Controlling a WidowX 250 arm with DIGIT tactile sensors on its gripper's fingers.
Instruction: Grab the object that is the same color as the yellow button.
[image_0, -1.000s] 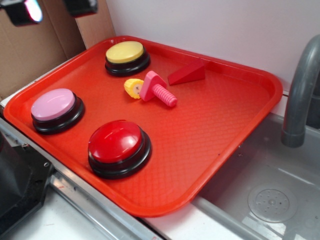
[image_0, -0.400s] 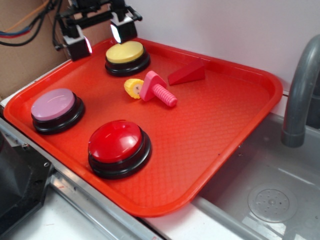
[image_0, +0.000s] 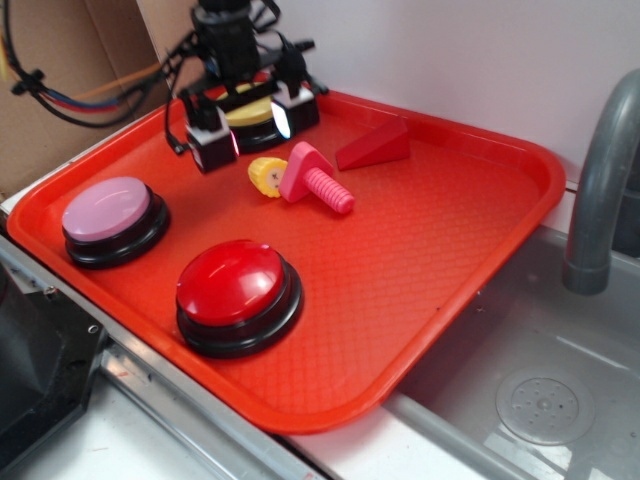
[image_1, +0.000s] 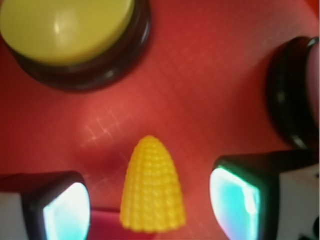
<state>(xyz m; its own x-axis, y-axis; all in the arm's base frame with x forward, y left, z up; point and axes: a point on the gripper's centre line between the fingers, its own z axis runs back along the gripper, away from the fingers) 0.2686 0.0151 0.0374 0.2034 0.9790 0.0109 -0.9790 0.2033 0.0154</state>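
Observation:
The object is a small yellow corn-like piece (image_0: 266, 176) lying on the red tray (image_0: 470, 240), touching the pink screw toy (image_0: 315, 181). The yellow button (image_0: 252, 113) stands at the tray's back and is partly hidden behind my gripper (image_0: 248, 128). The gripper hangs open just above the tray, between the button and the yellow piece. In the wrist view the yellow piece (image_1: 152, 187) lies between the two lit pads (image_1: 65, 212), with a gap on each side. The yellow button (image_1: 65, 27) sits beyond it at the upper left, and my gripper (image_1: 150, 202) holds nothing.
A pink-topped button (image_0: 107, 210) stands at the tray's left and a red-topped button (image_0: 235, 285) at its front. A red wedge (image_0: 375, 147) lies behind the screw toy. A sink (image_0: 540, 390) with a grey faucet (image_0: 600, 190) is on the right; cardboard (image_0: 60, 90) and cables are back left.
The gripper came down and to the right from above the tray's back-left corner. It now hangs low in front of the yellow button, over the yellow piece. The objects have not moved.

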